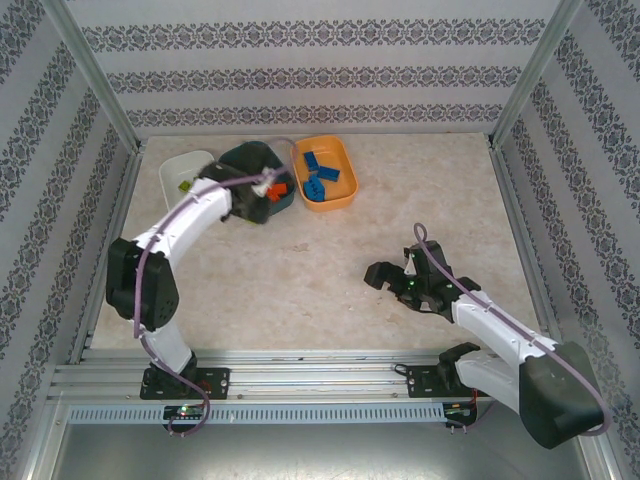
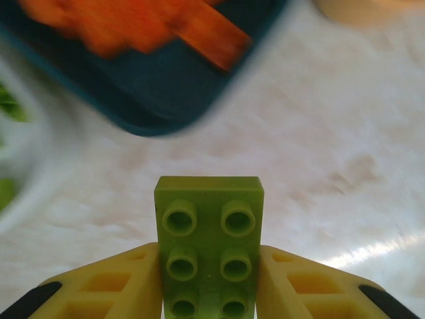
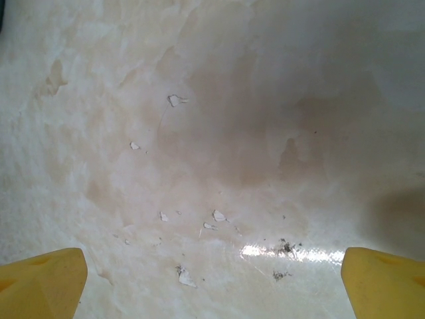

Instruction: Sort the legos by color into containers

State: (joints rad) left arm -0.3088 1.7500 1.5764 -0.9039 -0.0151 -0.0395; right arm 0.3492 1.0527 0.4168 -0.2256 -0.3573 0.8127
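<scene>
- Lime brick [image 2: 209, 239] is clenched in our left gripper [image 2: 209, 272], hanging just beside teal tub [image 2: 166, 93] w/ orange bricks [image 2: 133, 26].
- Risk imo: we drop early and it lands there, not in white tub [image 1: 180, 165].
- Right gripper [image 3: 212, 272] gapes wide, empty.

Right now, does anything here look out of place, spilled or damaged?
Nothing looks spilled or askew. The one flaw is the table: small pale chips and dark specks mark its surface ahead of the open right gripper. The lime green brick sits straight in the left gripper.
</scene>
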